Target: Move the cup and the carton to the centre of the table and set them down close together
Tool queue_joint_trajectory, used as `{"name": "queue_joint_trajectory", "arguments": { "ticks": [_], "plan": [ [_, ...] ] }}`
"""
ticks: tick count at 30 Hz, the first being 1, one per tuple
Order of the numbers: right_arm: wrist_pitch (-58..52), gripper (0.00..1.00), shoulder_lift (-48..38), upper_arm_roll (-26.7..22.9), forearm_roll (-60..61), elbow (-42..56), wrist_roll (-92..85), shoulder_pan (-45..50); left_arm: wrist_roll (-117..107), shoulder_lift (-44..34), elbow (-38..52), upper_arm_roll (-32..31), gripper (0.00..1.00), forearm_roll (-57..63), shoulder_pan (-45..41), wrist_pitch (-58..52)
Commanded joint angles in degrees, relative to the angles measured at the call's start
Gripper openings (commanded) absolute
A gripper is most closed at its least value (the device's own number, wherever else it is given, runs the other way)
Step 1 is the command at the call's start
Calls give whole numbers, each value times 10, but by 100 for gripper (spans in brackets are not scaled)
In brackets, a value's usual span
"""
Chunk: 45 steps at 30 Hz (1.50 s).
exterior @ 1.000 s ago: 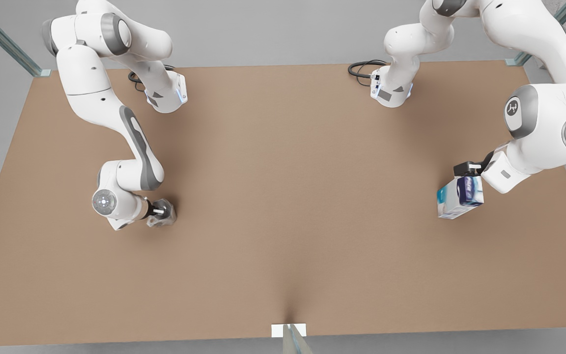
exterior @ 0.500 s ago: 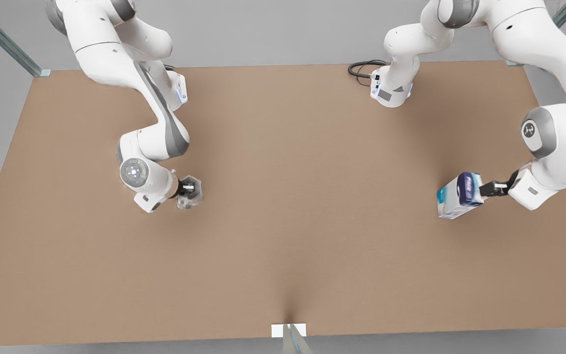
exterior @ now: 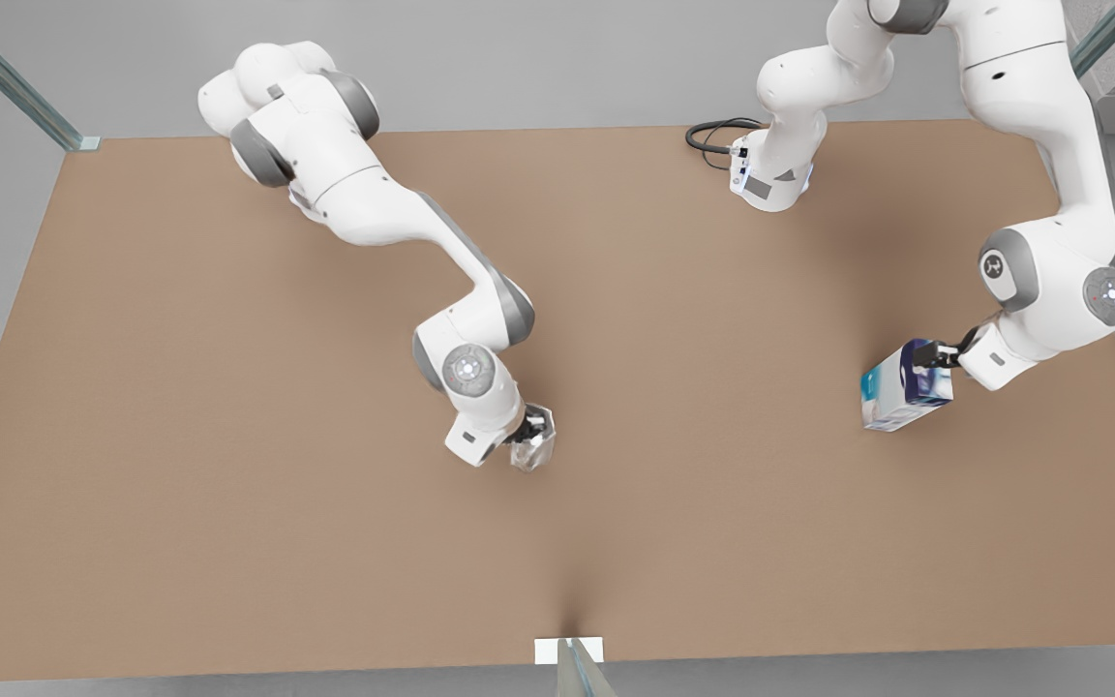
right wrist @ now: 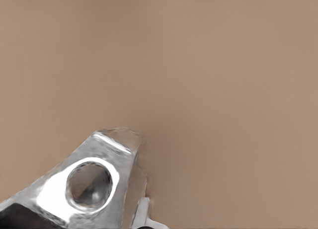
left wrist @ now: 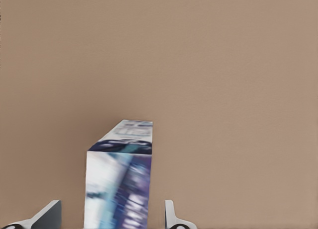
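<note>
A: What does the small pale grey-white faceted cup [exterior: 531, 447] look like, and where is it?

B: Angular and glassy, with a round dark opening in the right wrist view [right wrist: 89, 183]. On the plain matte brown table [exterior: 228, 542] it sits near the middle, toward six o'clock.

A: And the right gripper [exterior: 536, 426]?

B: Closed onto the cup; one pale fingertip [right wrist: 141, 214] shows against the cup's side.

A: The small rectangular carton printed white, dark blue and teal [exterior: 904, 386]?

B: Out at three o'clock, well apart from the cup. Its long axis runs roughly from eight to two o'clock in the front view.

A: The left gripper [exterior: 935, 358]?

B: At the carton's two o'clock end. In the left wrist view its fingers [left wrist: 171, 216] stand spread on either side of the carton [left wrist: 119, 189], with a gap on each side, not pinching it.
</note>
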Motion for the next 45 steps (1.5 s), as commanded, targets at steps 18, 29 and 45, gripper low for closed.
{"name": "queue_joint_trajectory", "arguments": {
  "ticks": [18,29,45],
  "plan": [
    [-46,21,149,-112,116,182,-6,48,0,49,1,0,100,-9,1,-1],
    [-138,21,150,-111,121,178,-8,47,-2,63,3,4,100,-8,1,-1],
    [-131,100,150,-112,131,178,-11,50,-7,64,4,4,65,-7,0,-4]
  ]
}}
